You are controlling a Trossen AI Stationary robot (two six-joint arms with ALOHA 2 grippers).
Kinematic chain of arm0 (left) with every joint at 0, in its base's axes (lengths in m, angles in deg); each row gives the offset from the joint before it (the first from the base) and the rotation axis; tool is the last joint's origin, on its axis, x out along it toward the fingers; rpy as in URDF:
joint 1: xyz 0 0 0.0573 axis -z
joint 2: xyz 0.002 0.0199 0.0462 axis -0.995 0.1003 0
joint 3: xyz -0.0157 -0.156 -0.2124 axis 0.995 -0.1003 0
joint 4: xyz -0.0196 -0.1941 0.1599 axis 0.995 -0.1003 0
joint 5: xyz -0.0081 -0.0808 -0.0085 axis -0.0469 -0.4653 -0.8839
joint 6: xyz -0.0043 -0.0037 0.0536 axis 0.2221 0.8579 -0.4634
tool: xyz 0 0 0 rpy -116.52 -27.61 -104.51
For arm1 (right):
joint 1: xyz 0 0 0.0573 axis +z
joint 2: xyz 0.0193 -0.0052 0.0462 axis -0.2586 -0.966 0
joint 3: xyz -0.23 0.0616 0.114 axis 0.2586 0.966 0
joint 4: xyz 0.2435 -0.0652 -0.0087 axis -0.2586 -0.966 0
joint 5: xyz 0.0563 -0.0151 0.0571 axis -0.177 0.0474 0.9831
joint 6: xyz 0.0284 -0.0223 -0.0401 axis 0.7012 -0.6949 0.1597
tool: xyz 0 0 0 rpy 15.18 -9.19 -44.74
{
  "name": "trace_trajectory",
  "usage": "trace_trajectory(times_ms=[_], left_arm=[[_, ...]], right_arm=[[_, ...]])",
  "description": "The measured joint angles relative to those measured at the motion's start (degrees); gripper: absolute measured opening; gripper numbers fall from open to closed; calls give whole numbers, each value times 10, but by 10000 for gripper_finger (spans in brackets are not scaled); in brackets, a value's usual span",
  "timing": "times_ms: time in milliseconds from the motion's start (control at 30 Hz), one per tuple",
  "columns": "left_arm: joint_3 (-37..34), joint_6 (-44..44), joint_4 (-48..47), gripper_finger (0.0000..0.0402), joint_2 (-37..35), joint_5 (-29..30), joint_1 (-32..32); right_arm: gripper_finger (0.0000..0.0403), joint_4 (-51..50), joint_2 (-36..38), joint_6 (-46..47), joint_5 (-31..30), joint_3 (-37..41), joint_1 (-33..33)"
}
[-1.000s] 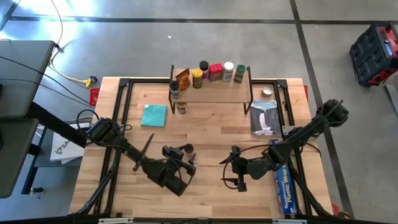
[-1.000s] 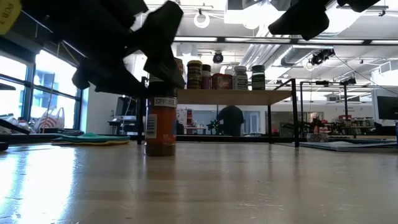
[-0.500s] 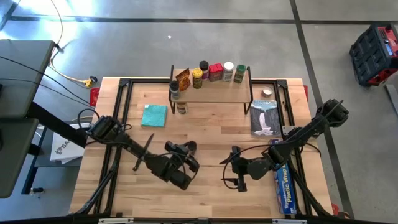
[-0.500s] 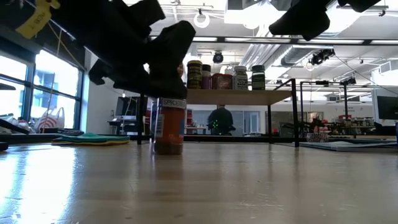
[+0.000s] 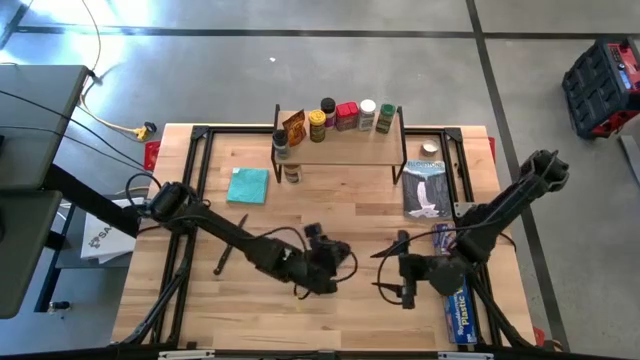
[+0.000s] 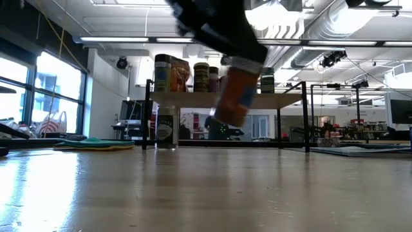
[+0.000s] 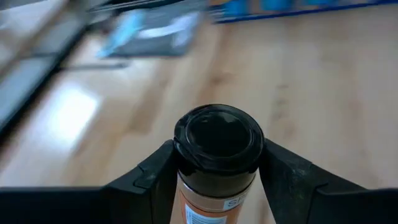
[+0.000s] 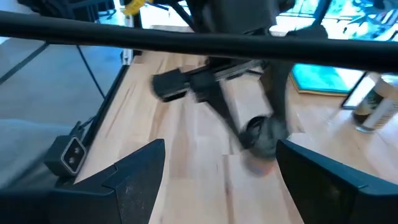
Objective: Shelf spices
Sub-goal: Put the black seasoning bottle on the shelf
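A spice jar (image 6: 235, 96) with a black lid (image 7: 217, 138) and an orange label hangs tilted above the table's near middle. My left gripper (image 7: 216, 165) is shut on it. My right gripper (image 5: 402, 284) stands open to its right, above the table, with nothing between its fingers. The shelf (image 5: 340, 148) stands at the far edge on thin black legs. Several spices (image 5: 345, 114) stand in a row on its board. One more jar stands on the table at its left legs, and a small tin (image 5: 430, 149) lies to its right. My left gripper pinches the jar between its two fingers (image 7: 155, 177), one on each side, just below the lid (image 7: 186, 180). The fingers come slanting down from the table's left. The jar is lifted clear and hangs tilted, its lid end up in the gripper.
A teal cloth (image 5: 248, 185) lies left of the shelf. A flat printed pack (image 5: 425, 188) lies at the right. A blue plastic wrap box (image 5: 456, 296) lies along the right edge under my right arm. A thin dark tool (image 5: 229, 244) lies near my left arm.
My left gripper has lifted the jar off the table and carried it toward the right edge. Its wrist has rolled, so the jar, upright before, now tilts. My right gripper has drawn back a little toward the right edge and risen.
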Motion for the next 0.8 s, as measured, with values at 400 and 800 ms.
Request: trace_trajectory(times_ms=[400,800], left_arm=[[-142,-94,349,194,0,-261,-90],[-204,-87,403,220,1,-304,-113]], right_arm=[[302,-68,13,64,-7,0,-7],[302,-66,-50,56,74,0,-80]])
